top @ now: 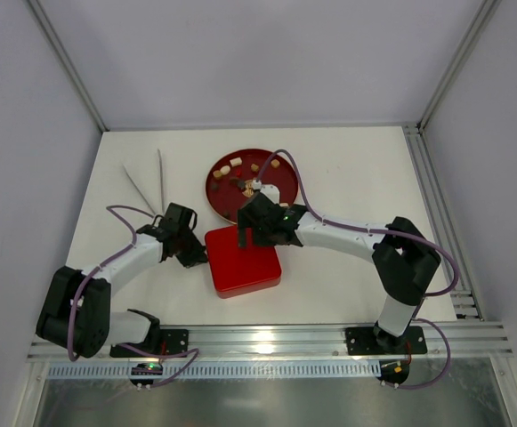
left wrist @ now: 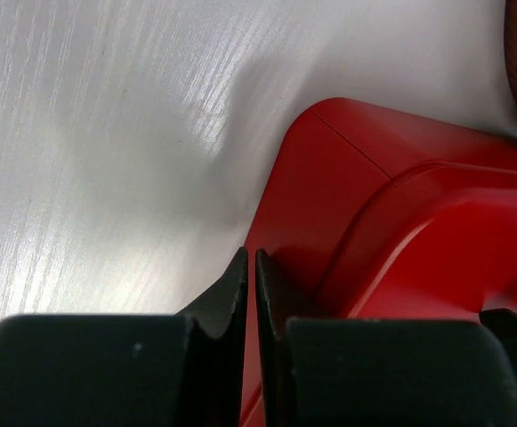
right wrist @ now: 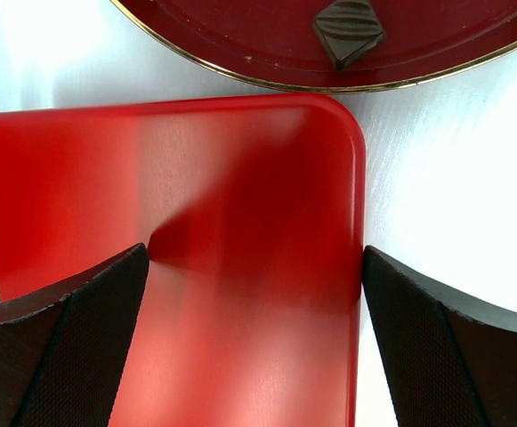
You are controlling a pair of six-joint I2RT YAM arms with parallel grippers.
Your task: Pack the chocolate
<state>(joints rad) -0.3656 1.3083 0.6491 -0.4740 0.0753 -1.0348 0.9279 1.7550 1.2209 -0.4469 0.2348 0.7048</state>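
Note:
Several chocolate pieces (top: pixel 225 169), tan, cream and dark brown, lie on a round dark red plate (top: pixel 276 191). One dark brown piece (right wrist: pixel 348 29) shows in the right wrist view. The square red tray with its flat lid (top: pixel 245 262) on top sits in front of the plate, so its grid is hidden. My left gripper (top: pixel 194 252) is shut, its tips (left wrist: pixel 249 258) at the tray's left edge (left wrist: pixel 311 196). My right gripper (top: pixel 251 233) is open and empty, spread over the lid's far end (right wrist: pixel 240 178).
Two thin white sticks (top: pixel 147 182) lie at the back left of the white table. The plate's gold rim (right wrist: pixel 240 78) sits close behind the tray. Metal rails (top: pixel 436 205) run along the right and near edges.

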